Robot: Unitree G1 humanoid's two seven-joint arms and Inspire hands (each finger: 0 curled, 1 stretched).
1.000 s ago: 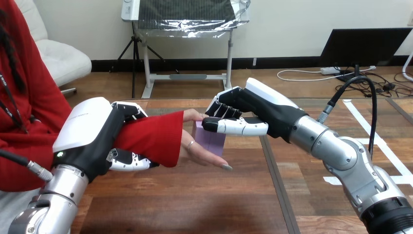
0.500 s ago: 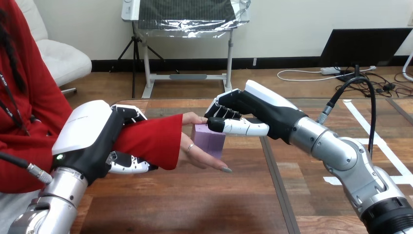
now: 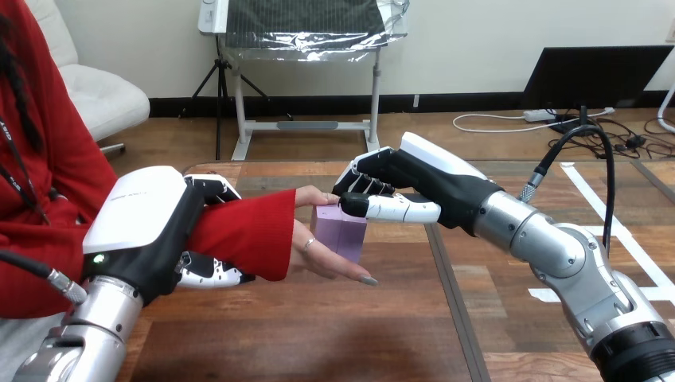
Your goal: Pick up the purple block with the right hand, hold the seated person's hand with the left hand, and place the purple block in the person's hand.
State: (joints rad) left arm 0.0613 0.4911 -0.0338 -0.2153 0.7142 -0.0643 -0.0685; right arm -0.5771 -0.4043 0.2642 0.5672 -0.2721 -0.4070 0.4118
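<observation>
The purple block (image 3: 338,232) is held in the person's hand (image 3: 322,261), which is above the table with its fingers pointing right. My right hand (image 3: 414,185) reaches in from the right. Its thumb lies along the block's top edge, and its curled fingers sit just behind that edge. My left hand (image 3: 139,227) is wrapped round the person's red-sleeved wrist (image 3: 247,231), with fingers over it and thumb under it.
The wooden table (image 3: 318,334) stretches out below both hands, with a dark seam running down its middle right. The person sits at the left side, their forearm reaching across toward the centre.
The person's hand and the block have sunk slightly. My right thumb still sits at the block's top edge. The left hand keeps its hold.
</observation>
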